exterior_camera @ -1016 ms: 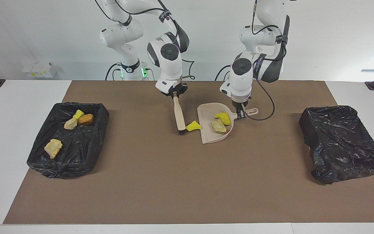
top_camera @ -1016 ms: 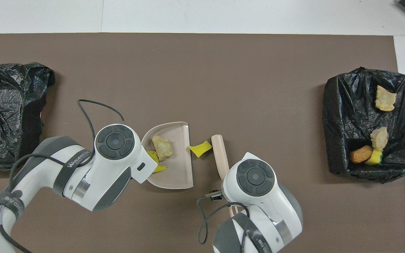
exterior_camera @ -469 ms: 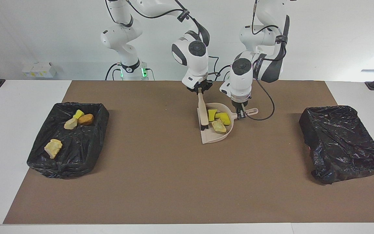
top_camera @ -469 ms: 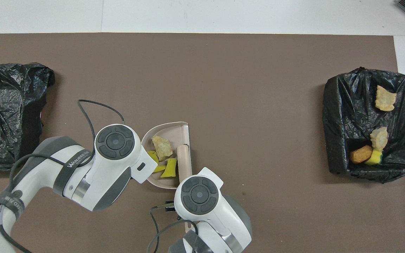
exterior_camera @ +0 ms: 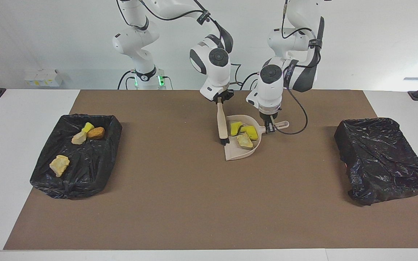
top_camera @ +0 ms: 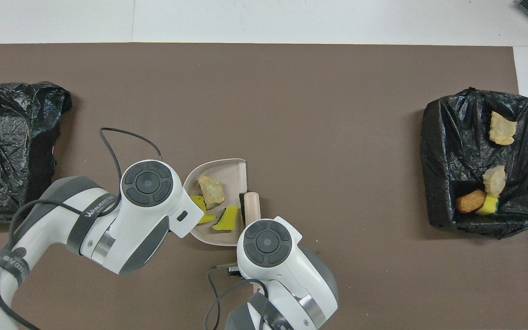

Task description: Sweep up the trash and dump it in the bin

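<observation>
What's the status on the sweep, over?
Right claw shut on brush at dustpan mouth. Left claw shut on dustpan handle. Three chunks in pan, four in bin. Nothing blocking.

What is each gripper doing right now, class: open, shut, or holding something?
Left gripper: shut on the dustpan handle.
Right gripper: shut on the brush handle.

Strap lettering: "WANJEED…", white capitals, cut off by the arm, on the dark band [top_camera: 90, 214] around the left arm, back from its claw.
Other text: none legible.
</observation>
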